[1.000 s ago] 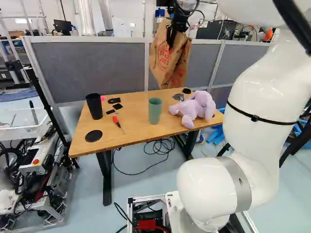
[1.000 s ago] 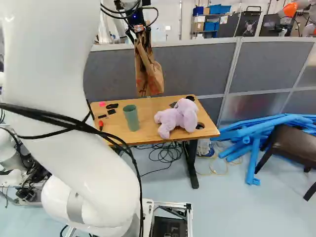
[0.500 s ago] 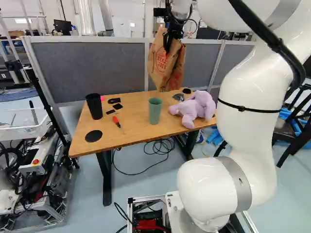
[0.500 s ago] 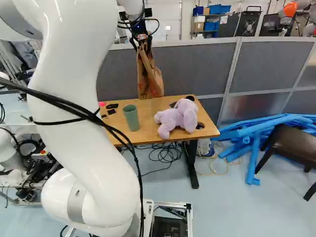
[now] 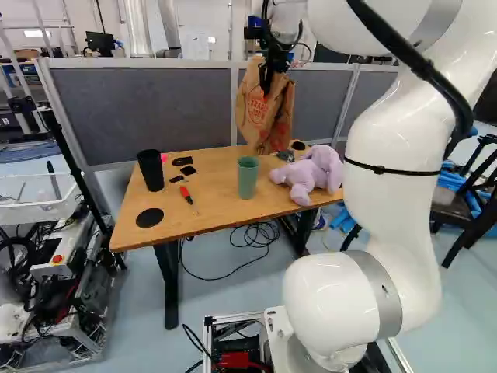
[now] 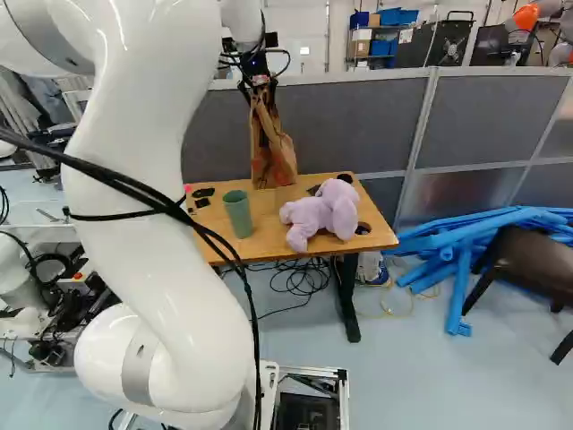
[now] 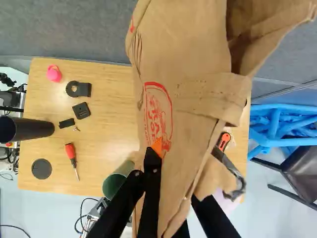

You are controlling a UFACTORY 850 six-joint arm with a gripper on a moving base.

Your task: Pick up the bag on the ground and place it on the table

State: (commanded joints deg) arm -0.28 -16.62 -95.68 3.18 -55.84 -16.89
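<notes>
The brown paper bag (image 5: 265,113) hangs pinched in the black two-fingered gripper (image 7: 173,176), by the far edge of the wooden table (image 5: 213,208), beyond the green round cup (image 5: 248,179). Lifting looks done; placing calls for lowering it fully onto the wood, then letting go.

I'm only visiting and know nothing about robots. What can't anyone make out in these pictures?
- Inside of the paper bag: hidden by its own sides in every view.
- Whether its underside touches the table: both base views show only overlap; the bag itself covers that spot in the wrist view.
- Most of the purple plush: wrist view, behind the bag.
- Screwdriver: right base view, behind the arm.
</notes>
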